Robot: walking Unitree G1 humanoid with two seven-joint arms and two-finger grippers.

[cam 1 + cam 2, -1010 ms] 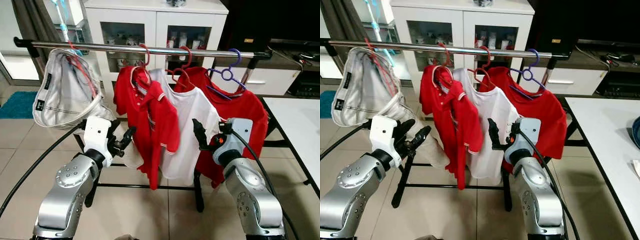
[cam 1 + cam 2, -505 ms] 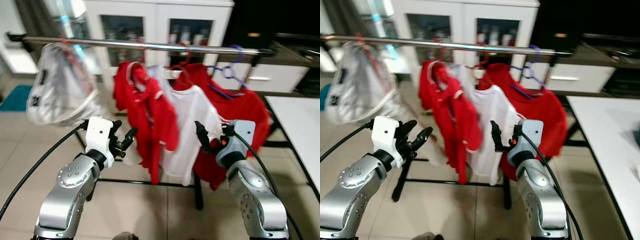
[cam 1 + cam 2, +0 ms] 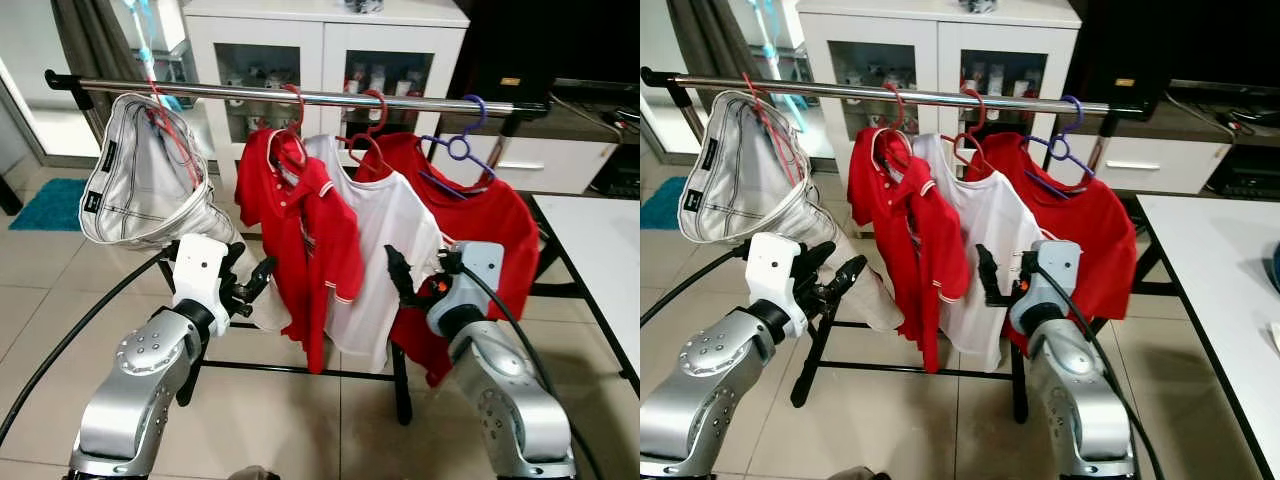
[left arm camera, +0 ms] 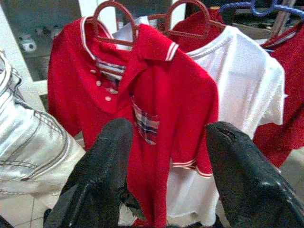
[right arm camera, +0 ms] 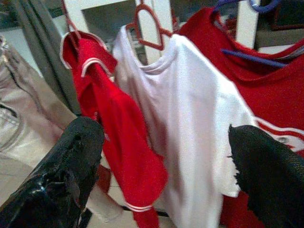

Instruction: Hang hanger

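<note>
Steel rail (image 3: 300, 97) of hung shirts, left gripper (image 3: 247, 283) and right gripper (image 3: 400, 278) jaws seemingly parted, empty.

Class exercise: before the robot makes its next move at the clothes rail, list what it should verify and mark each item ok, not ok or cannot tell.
1. Left gripper open, holding nothing: ok.
2. Right gripper open, holding nothing: ok.
3. Rail level on its stand: ok.
4. Red polo shirt, white T-shirt and red T-shirt hooked on the rail: ok.
5. Pale trousers on their red hanger: ok.
6. A hanger left to hang: cannot tell.
</note>
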